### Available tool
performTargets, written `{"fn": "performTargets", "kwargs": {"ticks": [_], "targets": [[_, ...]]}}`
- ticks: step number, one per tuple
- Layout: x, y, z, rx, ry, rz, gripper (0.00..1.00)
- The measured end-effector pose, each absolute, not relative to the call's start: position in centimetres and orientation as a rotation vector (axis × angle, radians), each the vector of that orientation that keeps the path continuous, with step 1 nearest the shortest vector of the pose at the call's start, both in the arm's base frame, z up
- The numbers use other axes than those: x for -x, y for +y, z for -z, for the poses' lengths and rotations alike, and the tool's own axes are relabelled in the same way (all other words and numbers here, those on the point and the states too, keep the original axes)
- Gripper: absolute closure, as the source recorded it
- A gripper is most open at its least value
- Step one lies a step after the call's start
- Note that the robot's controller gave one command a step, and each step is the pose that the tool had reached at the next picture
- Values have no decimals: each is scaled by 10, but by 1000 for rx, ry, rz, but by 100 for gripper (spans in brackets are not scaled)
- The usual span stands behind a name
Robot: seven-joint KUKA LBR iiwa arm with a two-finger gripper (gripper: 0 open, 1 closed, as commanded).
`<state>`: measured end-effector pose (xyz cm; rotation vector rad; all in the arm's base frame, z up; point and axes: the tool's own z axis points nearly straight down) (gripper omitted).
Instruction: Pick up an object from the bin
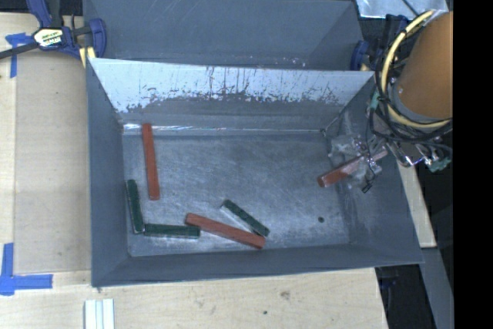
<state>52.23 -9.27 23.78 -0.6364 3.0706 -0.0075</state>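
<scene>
- Target: a short red-brown stick (333, 179) at the right side of the bin (231, 92), close to the wall.
- The hand (356, 166) pinches it by one end only.
- Risk: so off-centre a hold may let it swivel or slip free, and the near wall could knock it.
- The other sticks (225, 231) lie well apart.

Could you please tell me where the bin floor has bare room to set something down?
The middle floor is bare, between the left red stick and the gripper at right. The front-left corner is crowded with red and green sticks.
</scene>
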Motion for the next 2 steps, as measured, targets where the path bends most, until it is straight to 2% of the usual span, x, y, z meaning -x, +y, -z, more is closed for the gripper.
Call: {"fn": "performTargets", "kwargs": {"ticks": [1, 2], "targets": [[-555, -105, -231, 683, 3061, 3, 100], [-562, -124, -230, 821, 3025, 4, 100]]}}
